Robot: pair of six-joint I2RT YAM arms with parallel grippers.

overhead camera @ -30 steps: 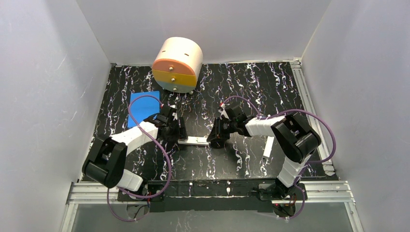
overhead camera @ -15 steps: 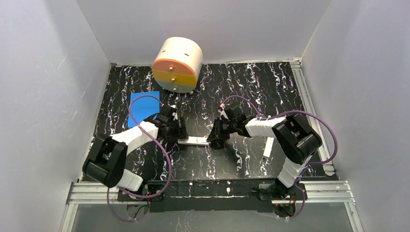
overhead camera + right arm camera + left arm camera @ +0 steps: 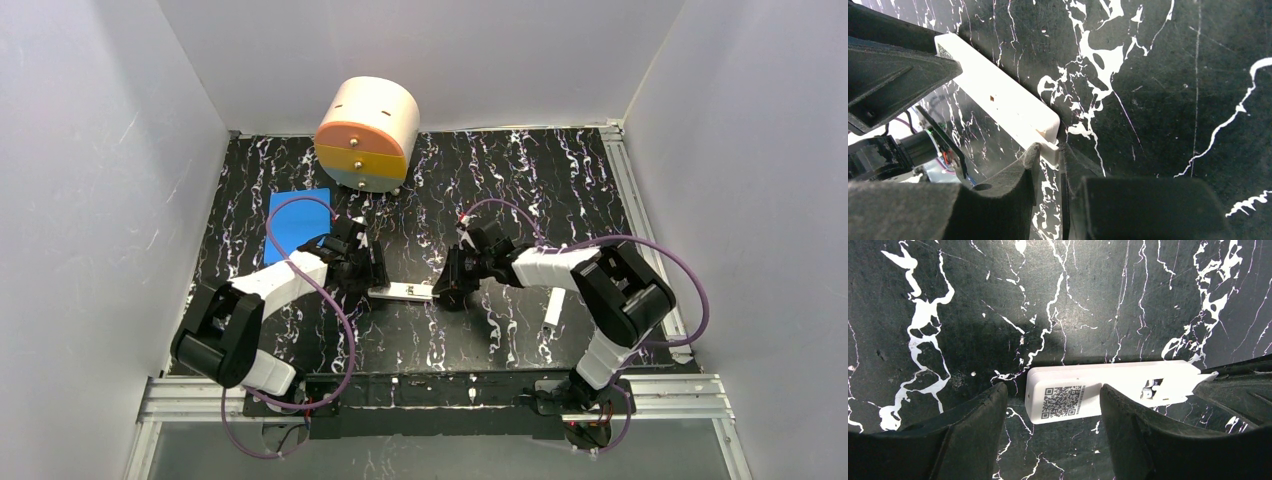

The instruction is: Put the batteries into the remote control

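**Right claw nips the remote's end, left claw brackets it**

Your right gripper (image 3: 1049,150) has its jaws nearly together, pinching a thin lip at the end of the remote control (image 3: 1118,376). The remote lies back up on the table (image 3: 520,180) between the two arms. That grip looks meant for working the battery cover. Your left gripper (image 3: 1053,392) stands with jaws apart around the labelled end. One finger (image 3: 1143,430) overlaps the edge, probably to brace the remote. Both forearms reach inward and low, wrists pitched down, facing each other. You cannot see the batteries in any view.
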